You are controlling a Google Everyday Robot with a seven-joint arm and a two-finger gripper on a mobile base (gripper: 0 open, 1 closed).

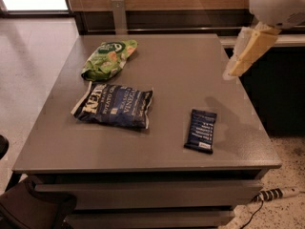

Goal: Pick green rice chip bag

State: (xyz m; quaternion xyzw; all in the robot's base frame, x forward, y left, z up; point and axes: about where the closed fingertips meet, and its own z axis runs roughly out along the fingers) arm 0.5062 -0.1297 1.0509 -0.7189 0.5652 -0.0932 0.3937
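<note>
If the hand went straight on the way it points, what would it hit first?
Probably bare table top; the hand, above the table's right edge, points down-left toward the blue bar packet. Depth is unclear.

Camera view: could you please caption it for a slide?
Gripper hovers over right table edge; green rice chip bag untouched.
</note>
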